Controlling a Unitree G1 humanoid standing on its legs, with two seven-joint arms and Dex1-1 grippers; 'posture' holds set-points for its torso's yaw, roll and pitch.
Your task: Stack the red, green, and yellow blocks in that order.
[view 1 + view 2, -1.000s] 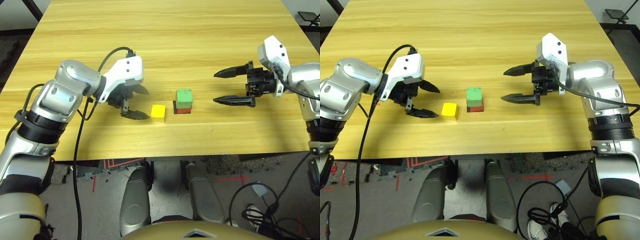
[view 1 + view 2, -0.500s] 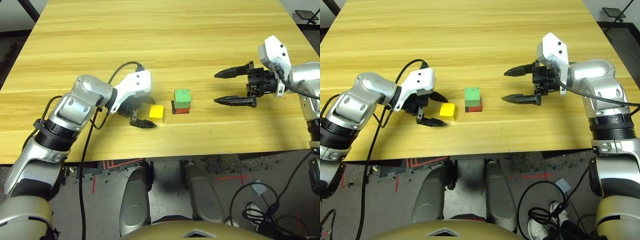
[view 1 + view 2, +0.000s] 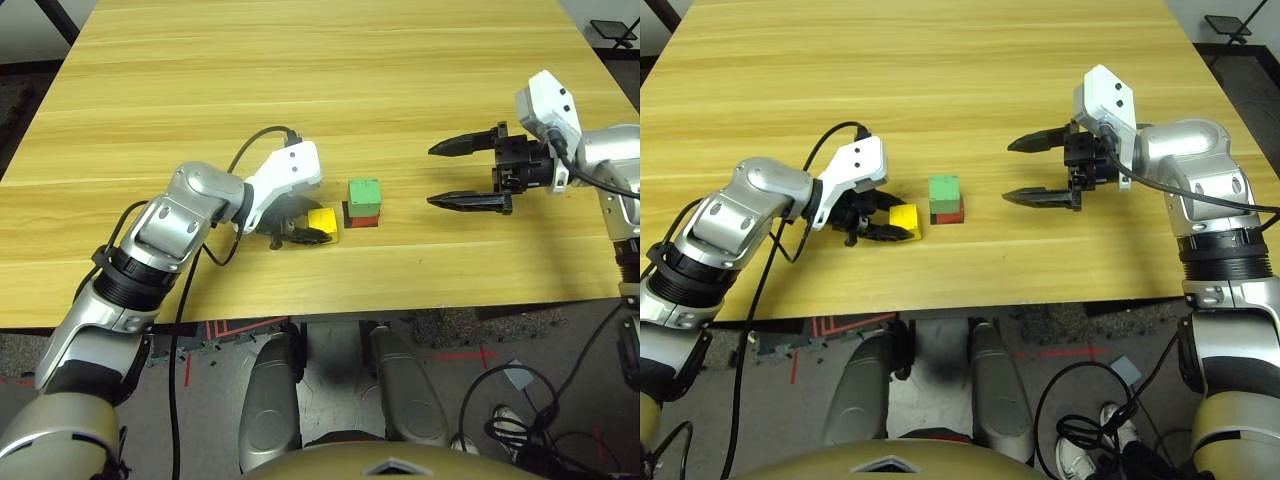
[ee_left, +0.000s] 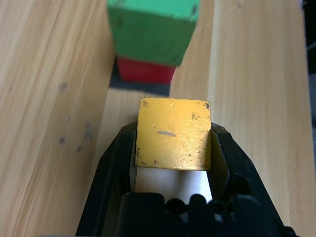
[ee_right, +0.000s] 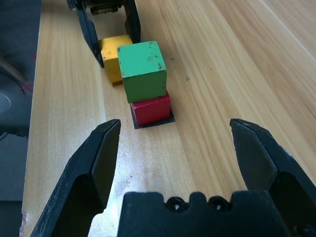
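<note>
Yellow block (image 4: 173,133) sits between the two fingers of the left gripper (image 4: 173,148), which is clamped on it, one finger against each of two opposite sides. It is near the front edge of the surface (image 3: 300,100), just beside the stack formed by the other two blocks, on the robot's left of them. Its top face carries a few dark scuffs and a short grey mark.

The green block (image 5: 143,71) rests on top of the red block (image 5: 152,110), a little out of line with it, so that part of the red one's top shows at one side. The green block has small dark nicks on its top face. The red block stands on a flat black patch (image 5: 170,119) that lies on the wood-grained surface and reaches out past the block's base. The yellow block is apart from this pair, with bare wood between it and the patch.

The right gripper (image 3: 1022,168) is over the surface on the robot's right of the stack, well apart from it, its two black fingers wide apart with nothing between them. They point inward, toward the stack's side of the surface.
</note>
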